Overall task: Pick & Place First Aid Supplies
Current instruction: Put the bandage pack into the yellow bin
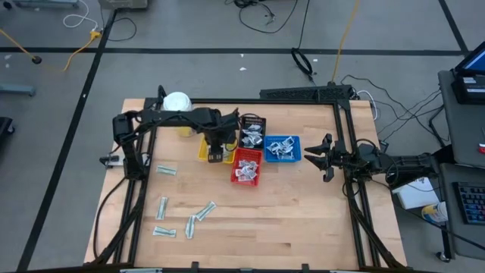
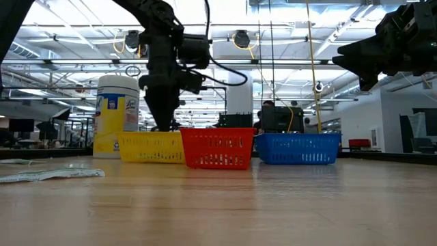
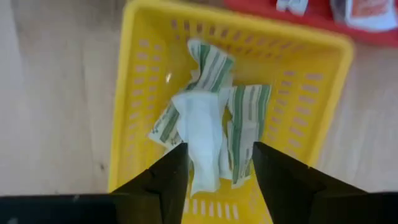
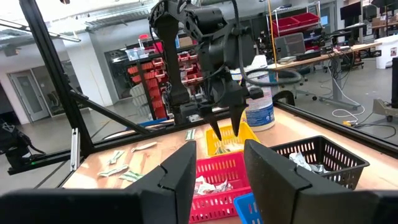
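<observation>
Left claw (image 3: 214, 165): fingers apart, empty, above the small yellow plastic tray (image 3: 140, 93).
Supplies: pale green-striped flat packets (image 3: 208, 124) in that tray; more (image 1: 182, 216) at counter's (image 1: 303, 220) 7 o'clock.
Right claw (image 1: 317, 157): 3 o'clock, apart, empty.

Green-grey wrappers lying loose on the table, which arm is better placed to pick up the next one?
Probably the left. Its gripper hangs open over the yellow tray, on the same side as the loose wrappers. The right gripper waits beyond the blue tray, farther off.
</observation>
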Tool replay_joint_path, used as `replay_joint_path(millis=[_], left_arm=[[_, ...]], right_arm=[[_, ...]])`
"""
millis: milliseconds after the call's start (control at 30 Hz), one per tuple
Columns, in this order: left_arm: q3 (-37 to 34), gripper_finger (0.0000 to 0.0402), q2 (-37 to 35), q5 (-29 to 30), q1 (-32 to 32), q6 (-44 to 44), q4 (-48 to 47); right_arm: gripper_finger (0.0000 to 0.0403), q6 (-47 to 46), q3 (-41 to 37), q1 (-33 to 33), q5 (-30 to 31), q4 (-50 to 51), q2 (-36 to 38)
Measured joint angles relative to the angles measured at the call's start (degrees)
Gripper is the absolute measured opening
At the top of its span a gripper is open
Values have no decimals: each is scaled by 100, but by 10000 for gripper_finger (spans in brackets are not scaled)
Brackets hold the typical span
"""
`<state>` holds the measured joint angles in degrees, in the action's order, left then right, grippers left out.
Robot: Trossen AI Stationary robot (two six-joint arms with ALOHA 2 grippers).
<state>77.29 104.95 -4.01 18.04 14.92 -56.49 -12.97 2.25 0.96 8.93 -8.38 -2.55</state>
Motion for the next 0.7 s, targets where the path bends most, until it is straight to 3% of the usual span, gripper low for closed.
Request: replay_joint_path(millis=[133, 333, 567, 700], left_arm=[[234, 196, -2, -3, -4, -505, -115], [532, 198, -4, -27, 23, -2148, -383], [617, 185, -4, -455, 152, -3965, -500], [617, 180, -4, -532, 124, -4411, -501]], right_arm=[[130, 1, 0, 0, 0, 0, 0], [130, 0, -1, 1, 0, 0, 0], [130, 2, 1, 1, 0, 0, 0], [130, 2, 0, 1, 0, 0, 0]])
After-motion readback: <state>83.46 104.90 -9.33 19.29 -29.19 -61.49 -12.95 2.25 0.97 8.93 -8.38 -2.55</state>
